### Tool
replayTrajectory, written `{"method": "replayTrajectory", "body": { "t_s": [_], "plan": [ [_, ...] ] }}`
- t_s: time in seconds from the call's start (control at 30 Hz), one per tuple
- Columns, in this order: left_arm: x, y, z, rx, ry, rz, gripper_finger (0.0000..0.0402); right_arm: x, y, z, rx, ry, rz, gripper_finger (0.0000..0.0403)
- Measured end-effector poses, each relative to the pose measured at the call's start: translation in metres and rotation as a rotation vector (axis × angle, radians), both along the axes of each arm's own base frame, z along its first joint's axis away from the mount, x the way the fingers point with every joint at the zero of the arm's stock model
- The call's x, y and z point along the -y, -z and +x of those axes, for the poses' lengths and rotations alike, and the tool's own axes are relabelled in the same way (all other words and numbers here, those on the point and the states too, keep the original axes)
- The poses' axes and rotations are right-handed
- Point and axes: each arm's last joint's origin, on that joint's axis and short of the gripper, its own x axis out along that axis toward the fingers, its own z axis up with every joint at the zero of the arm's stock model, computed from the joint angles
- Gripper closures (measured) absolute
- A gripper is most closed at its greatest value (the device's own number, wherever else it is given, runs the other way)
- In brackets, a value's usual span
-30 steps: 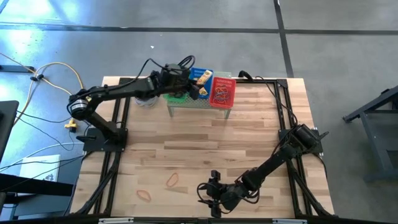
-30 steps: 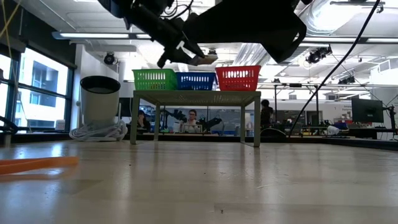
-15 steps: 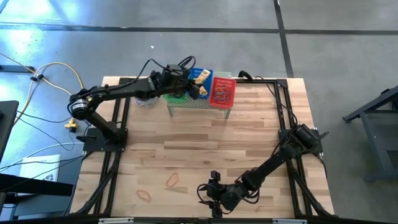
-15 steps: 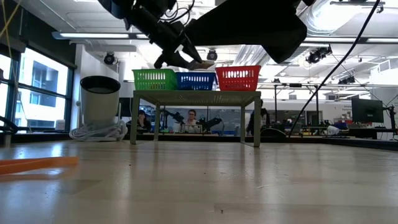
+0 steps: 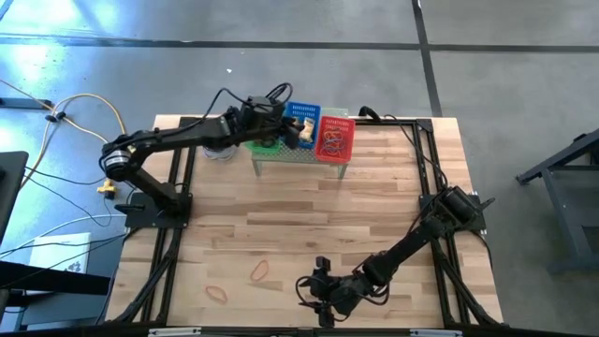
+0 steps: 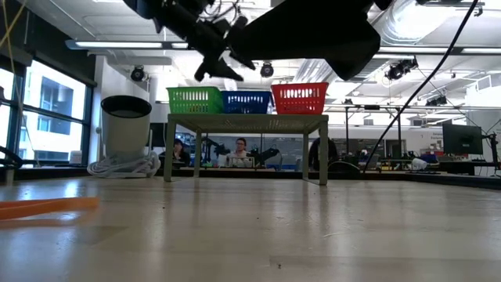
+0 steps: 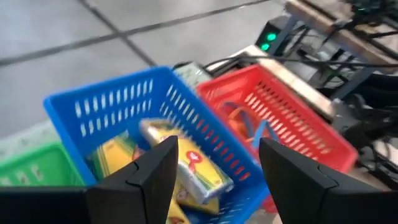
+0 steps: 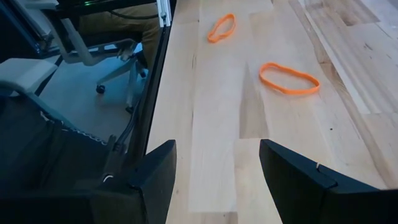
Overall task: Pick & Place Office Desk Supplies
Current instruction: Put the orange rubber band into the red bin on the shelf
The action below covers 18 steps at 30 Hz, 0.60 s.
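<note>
My left gripper (image 7: 217, 149) hangs open over the blue basket (image 7: 106, 102) at the table's far side, seen too in the high view (image 5: 298, 129) and the low view (image 6: 219, 66). Yellow oblong pieces (image 7: 186, 165) lie in that basket, below and between the fingers. The red basket (image 7: 280, 106) holds orange-red bands and a blue loop (image 7: 249, 127). Two orange bands (image 5: 259, 271) (image 5: 217, 293) lie flat on the wood near the near edge. My right gripper (image 5: 318, 285) waits open at that edge, with the bands (image 8: 289, 78) (image 8: 221, 27) ahead of it.
A green basket (image 6: 194, 99) stands beside the blue one and the red one (image 6: 299, 98), all in a row on a small raised stand (image 6: 246, 120). A coil of white cable sits left of the stand. Bare wood lies between the stand and the bands.
My left gripper has let go of a yellow piece that it held over the baskets. In the low view the piece sat at its fingertips a second ago and is gone from them now. The right arm has kept still.
</note>
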Motion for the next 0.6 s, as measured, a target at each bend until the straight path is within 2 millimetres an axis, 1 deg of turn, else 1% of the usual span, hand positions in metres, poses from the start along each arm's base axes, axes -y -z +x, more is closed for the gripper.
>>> {"method": "replayTrajectory", "body": {
  "t_s": [0.13,0.23,0.33,0.47,0.6],
  "plan": [
    [0.013,-0.02,-0.009,0.058,0.12,0.036,0.0183,0.0,0.001,0.0,-0.006,-0.004,-0.01,0.0184],
    [0.033,-0.04,-0.022,0.107,0.253,0.049,0.0183,0.001,0.002,-0.001,-0.014,-0.004,-0.018,0.0184],
    [0.058,-0.051,-0.036,0.078,0.373,0.072,0.0183,0.002,0.002,0.0,-0.014,-0.011,-0.033,0.0184],
    [0.094,-0.054,-0.053,-0.019,0.511,0.063,0.0183,0.005,0.002,0.003,-0.016,-0.017,-0.035,0.0184],
    [0.129,-0.044,-0.069,-0.186,0.642,-0.019,0.0183,0.012,0.0,0.009,-0.007,-0.047,-0.013,0.0184]
  ]
}}
